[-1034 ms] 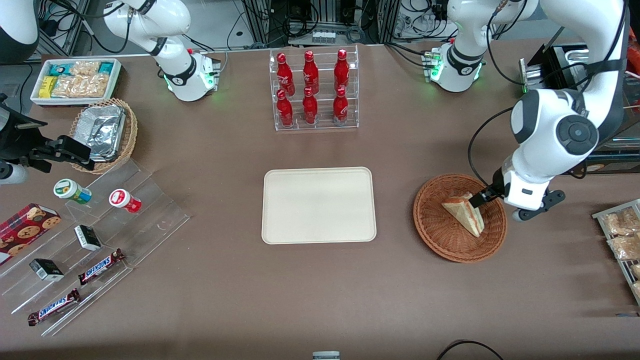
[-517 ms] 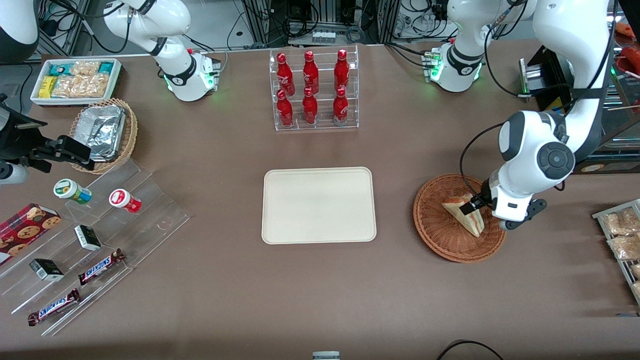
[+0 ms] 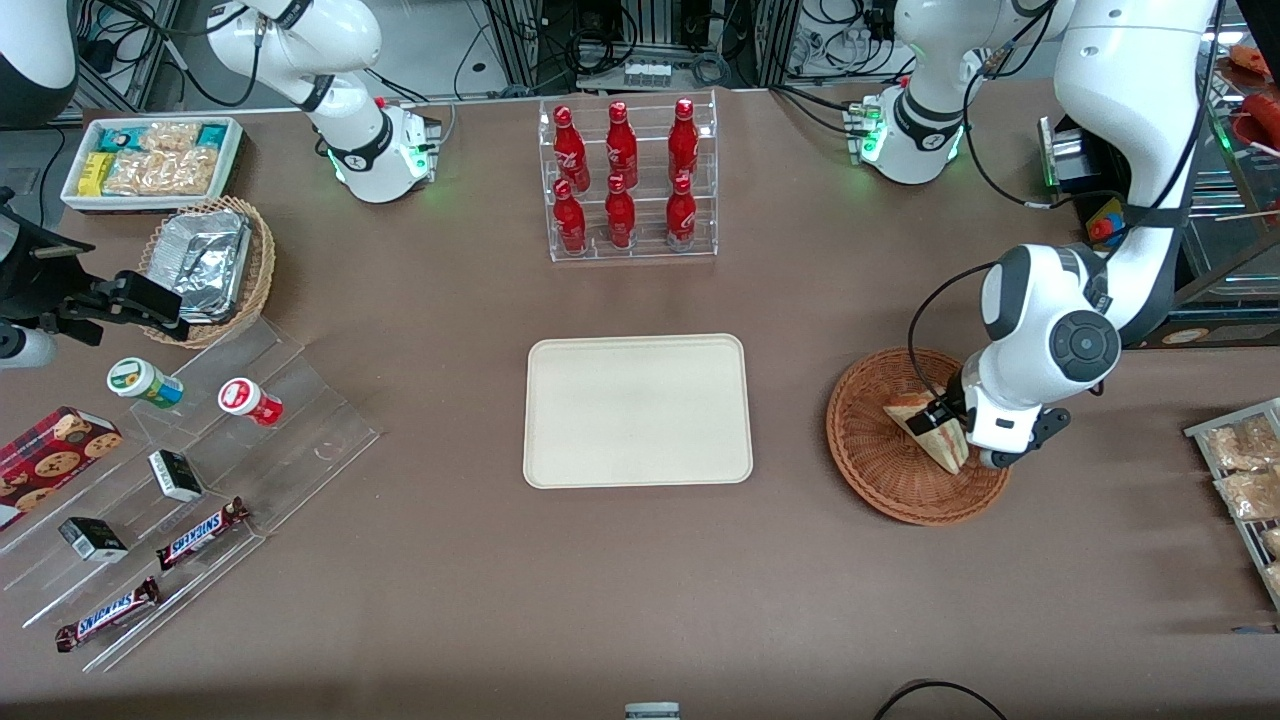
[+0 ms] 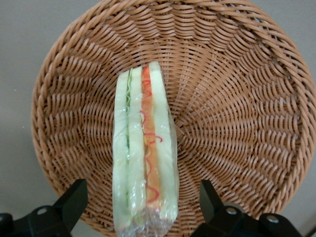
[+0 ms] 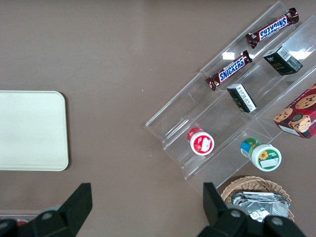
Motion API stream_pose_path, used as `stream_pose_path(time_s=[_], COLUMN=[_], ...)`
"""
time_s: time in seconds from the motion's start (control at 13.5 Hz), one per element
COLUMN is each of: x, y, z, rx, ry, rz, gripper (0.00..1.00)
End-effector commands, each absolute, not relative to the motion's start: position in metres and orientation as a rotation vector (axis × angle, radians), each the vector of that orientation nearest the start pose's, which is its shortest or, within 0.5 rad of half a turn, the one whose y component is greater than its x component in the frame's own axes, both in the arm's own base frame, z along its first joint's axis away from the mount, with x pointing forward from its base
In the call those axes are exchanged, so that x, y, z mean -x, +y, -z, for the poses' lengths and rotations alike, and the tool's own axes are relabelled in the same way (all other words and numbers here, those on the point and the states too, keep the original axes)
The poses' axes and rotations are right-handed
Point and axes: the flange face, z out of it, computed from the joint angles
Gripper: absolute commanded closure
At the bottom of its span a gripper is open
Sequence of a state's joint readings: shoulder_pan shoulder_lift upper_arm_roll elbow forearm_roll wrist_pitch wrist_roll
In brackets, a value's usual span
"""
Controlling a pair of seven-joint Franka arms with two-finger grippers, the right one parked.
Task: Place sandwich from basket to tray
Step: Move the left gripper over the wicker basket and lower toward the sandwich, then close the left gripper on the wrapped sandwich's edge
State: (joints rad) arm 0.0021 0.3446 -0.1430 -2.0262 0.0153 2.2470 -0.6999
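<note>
The sandwich [image 3: 928, 428] [image 4: 144, 158], a plastic-wrapped wedge with orange and green layers, lies on edge in the reddish-brown wicker basket [image 3: 880, 475] [image 4: 237, 98] toward the working arm's end of the table. My left gripper [image 3: 944, 414] [image 4: 143, 207] hangs open just above the sandwich's thick end, with one black finger [image 4: 74, 200] on each side of it and a gap between each finger and the bread. The cream tray [image 3: 637, 410] [image 5: 29, 129] lies flat at mid-table, beside the basket, with nothing on it.
A clear rack of red bottles [image 3: 628, 180] stands farther from the front camera than the tray. A tan basket of foil trays [image 3: 205, 262], a white snack bin [image 3: 150, 160] and a stepped acrylic shelf [image 3: 190, 480] lie toward the parked arm's end. A wire rack of packets [image 3: 1245, 470] stands beside the basket.
The left arm has come lower, bringing the gripper down closer over the sandwich. The sandwich has not moved.
</note>
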Motion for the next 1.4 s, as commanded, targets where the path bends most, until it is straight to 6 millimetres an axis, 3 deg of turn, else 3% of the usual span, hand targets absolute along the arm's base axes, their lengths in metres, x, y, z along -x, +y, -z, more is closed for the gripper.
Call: stream_pose_path(time_s=[0.0, 0.15, 0.44, 0.52, 0.81, 0.96, 1.03, 1.33], x=[-0.582, -0.581, -0.581, -0.581, -0.584, -0.585, -0.586, -0.595], y=[-0.083, -0.084, -0.084, -0.084, -0.084, -0.092, -0.099, -0.111], z=[-0.258, -0.257, -0.258, -0.259, -0.268, -0.272, -0.279, -0.312], rx=[2.985, 2.971, 2.946, 2.948, 2.958, 2.981, 2.986, 2.969], ry=[-0.88, -0.92, -0.985, -0.979, -0.96, -0.855, -0.774, -0.716], rz=[-0.181, -0.185, -0.186, -0.183, -0.17, -0.161, -0.174, -0.223], gripper=[0.02, 0.16, 0.93, 1.0, 1.0, 1.0, 1.0, 1.0])
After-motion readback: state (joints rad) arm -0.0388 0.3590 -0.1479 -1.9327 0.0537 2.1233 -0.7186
